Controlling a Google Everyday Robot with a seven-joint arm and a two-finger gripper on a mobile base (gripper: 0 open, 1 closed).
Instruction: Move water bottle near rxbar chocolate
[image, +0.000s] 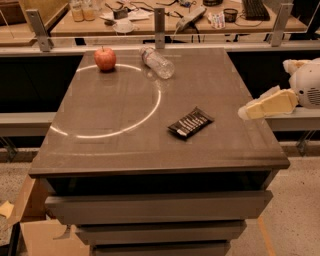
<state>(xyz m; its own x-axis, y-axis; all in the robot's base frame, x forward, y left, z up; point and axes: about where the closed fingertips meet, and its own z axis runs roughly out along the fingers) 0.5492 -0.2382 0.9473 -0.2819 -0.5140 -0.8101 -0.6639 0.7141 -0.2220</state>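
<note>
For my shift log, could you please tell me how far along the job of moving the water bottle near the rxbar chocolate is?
Done: nothing yet. The water bottle lies on its side at the far edge of the table, near the apple, well apart from the rxbar chocolate at the near right. In hand: the gripper hovers over the right edge, touching neither. Left: reach, grasp, carry, set down.
</note>
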